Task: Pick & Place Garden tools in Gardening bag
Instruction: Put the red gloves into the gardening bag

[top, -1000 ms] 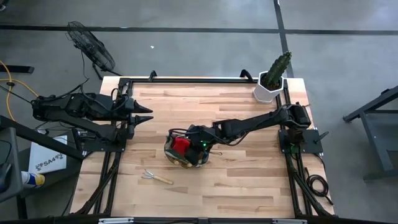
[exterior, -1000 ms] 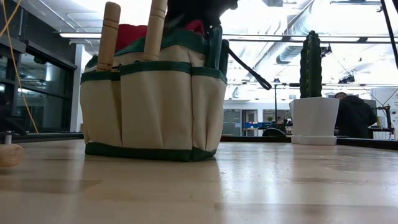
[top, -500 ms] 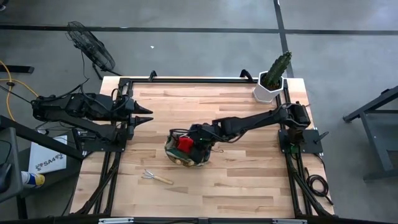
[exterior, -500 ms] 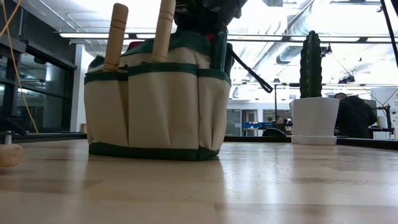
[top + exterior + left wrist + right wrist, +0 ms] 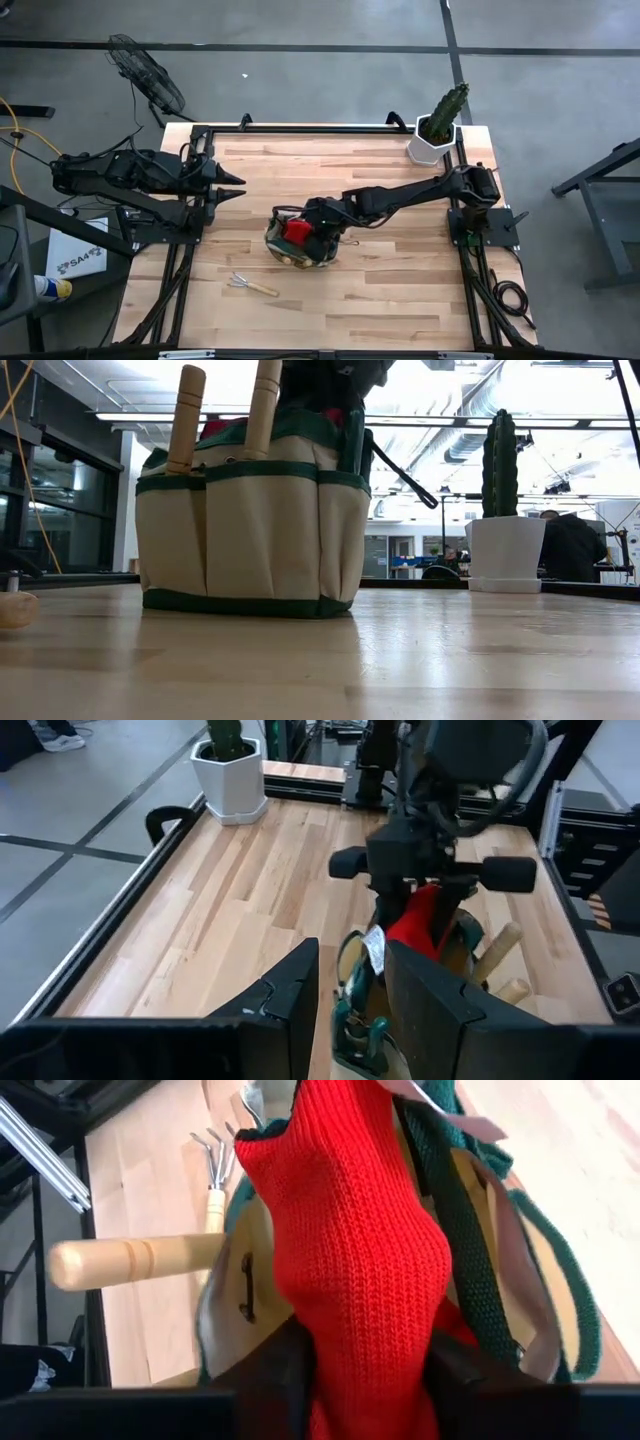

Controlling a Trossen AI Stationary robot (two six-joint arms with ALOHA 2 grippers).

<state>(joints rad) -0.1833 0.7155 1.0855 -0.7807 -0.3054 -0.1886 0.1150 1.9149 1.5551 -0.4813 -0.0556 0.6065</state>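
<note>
My right gripper point(image 5: 365, 1365) is letting go of the red glove point(image 5: 350, 1230), its two dark fingers opening on either side of the knit. The glove runs straight out from between them and hangs over the open mouth of the gardening bag point(image 5: 540, 1270), its far end down among the green handles. From above, my right arm reaches across the table to the bag point(image 5: 300, 245), which stands near the middle of the table point(image 5: 400, 290), and the glove shows as a red patch point(image 5: 294, 232) at the bag's top, just under my wrist.

My left gripper point(image 5: 345, 985) waits at the table's left edge, fingers spread with a gap between them, pointing toward the bag.

Two wooden handles point(image 5: 186, 418) stand up out of the bag's pockets; their metal ends are hidden inside the fabric. At table height only a sliver of red point(image 5: 222, 428) peeks above the green trim, and my gripper is a dark mass cut off by the picture's top edge. The hand rake point(image 5: 250, 285) lies on the table in front of the bag, apart from it. The shears cannot be made out with certainty in any view.
</note>
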